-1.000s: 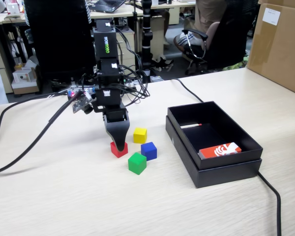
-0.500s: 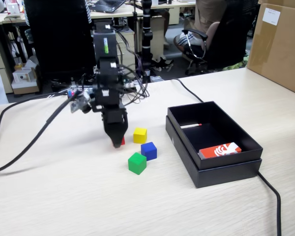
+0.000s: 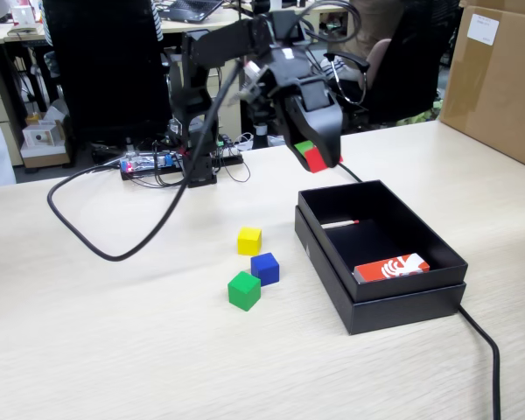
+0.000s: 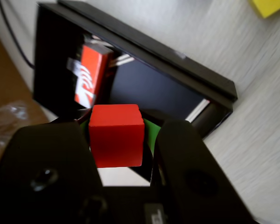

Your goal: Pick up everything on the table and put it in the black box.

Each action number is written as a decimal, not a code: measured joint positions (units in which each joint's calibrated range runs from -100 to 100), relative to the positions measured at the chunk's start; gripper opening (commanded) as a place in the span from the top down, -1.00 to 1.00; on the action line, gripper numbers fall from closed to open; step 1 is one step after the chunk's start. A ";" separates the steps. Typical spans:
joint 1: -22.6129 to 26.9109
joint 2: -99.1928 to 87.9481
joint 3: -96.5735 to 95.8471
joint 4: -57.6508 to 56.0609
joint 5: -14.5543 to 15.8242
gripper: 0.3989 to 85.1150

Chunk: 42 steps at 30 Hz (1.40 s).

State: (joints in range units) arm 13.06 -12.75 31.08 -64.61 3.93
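Cubes are left on the table (image 3: 87, 350) in a tight group near its middle: green cube (image 3: 243, 290) nearest the front edge, blue cube (image 3: 264, 268) just behind and right of it, yellow cube (image 3: 249, 241) behind both. In the wrist view only a corner of the yellow cube (image 4: 270, 6) is seen, at the top right.

Right of the group, the gripper (image 3: 315, 156) is held high, over the black box's (image 3: 394, 308) back left corner or just outside it. Its jaws are closed on the red cube (image 3: 316, 159), which is seen squarely between them in the wrist view (image 4: 115, 135), with the box's rim (image 4: 177, 58) below. A red-and-white packet (image 3: 391, 267) lies in the box toward its front right corner.

The carrying step for the first cube is judged to be in hand; none is yet in the box. A short reach further over the box's interior is called for next, then a lowering and a release, so that the rim is cleared and the cube does not bounce out. Three cubes would remain.
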 measured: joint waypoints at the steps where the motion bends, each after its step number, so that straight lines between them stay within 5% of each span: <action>1: 0.78 2.85 0.00 0.00 0.44 0.62; 9: 3.76 25.76 8.49 0.00 2.34 0.60; 12: 3.76 30.94 10.22 0.08 2.34 0.39; 18: 3.76 31.97 10.50 -0.31 2.34 0.17; 24: 1.76 20.45 10.41 -3.56 1.90 0.16; 35: -11.09 10.36 10.59 -3.64 -11.18 0.02; 42: -13.82 21.62 10.50 -3.56 -13.87 0.00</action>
State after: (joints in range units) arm -0.76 8.87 41.58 -68.18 -9.94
